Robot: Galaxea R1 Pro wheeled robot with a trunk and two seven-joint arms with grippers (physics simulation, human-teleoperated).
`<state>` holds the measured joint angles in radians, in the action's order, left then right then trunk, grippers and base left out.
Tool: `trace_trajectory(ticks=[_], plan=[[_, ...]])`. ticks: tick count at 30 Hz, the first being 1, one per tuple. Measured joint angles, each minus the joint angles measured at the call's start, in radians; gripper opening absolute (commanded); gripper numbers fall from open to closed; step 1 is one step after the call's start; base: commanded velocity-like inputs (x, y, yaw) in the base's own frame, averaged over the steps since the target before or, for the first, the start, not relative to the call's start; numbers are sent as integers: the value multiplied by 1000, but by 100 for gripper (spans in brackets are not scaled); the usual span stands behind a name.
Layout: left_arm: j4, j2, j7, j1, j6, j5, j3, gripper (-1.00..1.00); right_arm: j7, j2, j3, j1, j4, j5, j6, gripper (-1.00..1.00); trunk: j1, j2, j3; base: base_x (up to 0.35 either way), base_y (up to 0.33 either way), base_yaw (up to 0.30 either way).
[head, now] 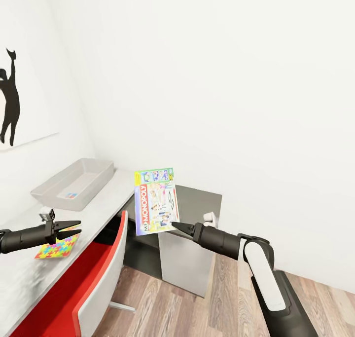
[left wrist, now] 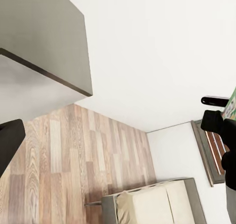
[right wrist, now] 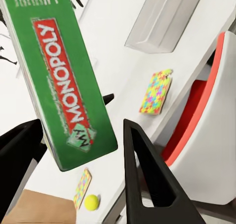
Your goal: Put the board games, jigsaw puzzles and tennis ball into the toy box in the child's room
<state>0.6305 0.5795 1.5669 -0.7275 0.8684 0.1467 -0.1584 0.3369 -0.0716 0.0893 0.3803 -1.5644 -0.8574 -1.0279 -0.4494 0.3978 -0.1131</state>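
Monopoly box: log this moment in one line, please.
right pincer: shut on Monopoly box, held in air | left pincer: open, well short of jigsaw puzzle on table | toy box: one small item inside

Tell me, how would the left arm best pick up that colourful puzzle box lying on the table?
The puzzle lies flat on the table, so come from above and pinch across two opposite edges. Its flat shape leaves no other grip. The left gripper hangs well short of it, fingers slightly apart.
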Motion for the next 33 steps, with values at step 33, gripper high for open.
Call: trace_trajectory(ticks=[33], plan=[[0,0,0,0,-3,-1,1,100,-1,0,1,1,1,2,63,-100,0,0,-1,0,0,195]])
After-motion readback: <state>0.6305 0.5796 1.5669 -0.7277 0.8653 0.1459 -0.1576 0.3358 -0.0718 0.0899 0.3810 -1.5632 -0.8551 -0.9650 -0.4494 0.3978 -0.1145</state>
